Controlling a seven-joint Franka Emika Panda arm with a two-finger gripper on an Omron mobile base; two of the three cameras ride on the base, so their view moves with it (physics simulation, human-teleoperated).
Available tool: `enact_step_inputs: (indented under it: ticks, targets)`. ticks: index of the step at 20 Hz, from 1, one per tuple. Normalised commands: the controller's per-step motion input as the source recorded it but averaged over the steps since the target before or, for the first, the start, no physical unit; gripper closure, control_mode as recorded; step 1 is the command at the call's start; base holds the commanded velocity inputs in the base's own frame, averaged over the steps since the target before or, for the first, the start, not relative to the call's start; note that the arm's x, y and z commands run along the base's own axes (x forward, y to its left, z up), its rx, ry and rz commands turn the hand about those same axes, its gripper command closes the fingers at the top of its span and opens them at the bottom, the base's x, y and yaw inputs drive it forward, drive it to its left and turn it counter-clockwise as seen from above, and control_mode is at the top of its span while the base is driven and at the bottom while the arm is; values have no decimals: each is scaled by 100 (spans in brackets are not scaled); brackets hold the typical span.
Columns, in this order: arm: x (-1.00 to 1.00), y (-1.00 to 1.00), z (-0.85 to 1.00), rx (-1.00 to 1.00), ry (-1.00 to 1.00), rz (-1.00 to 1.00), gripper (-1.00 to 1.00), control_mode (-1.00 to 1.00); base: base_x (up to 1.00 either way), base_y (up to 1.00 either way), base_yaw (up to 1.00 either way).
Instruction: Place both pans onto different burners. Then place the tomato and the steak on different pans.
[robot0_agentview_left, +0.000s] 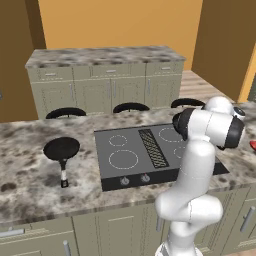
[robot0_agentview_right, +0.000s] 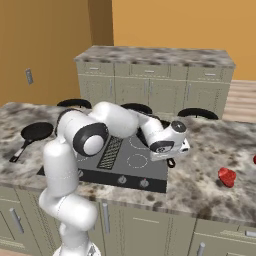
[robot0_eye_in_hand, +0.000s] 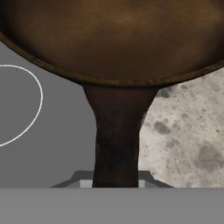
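The hand (robot0_agentview_right: 172, 156) is closed on the dark handle of the brown pan (robot0_eye_in_hand: 113, 39), as seen in the hand view, where the pan's bowl lies partly over the grey cooktop (robot0_agentview_left: 112, 172) and partly over the marbled counter (robot0_agentview_right: 200, 175). A white burner ring (robot0_eye_in_hand: 26, 105) is seen beside the handle. The steak (robot0_agentview_right: 227, 176) is lying on the counter right of the cooktop. The black pan (robot0_agentview_left: 62, 149) is resting on the counter, left of the cooktop.
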Motion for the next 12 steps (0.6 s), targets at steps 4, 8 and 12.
enact_step_inputs:
  ticks: [4,8,12]
  targets:
    - [-15,0,0,-1,0,26,100,-100,0,0,0]
    - [-26,-14,0,0,2,2,100,-100,0,0,0]
    - [-42,-10,0,0,3,8,100,-100,0,0,0]
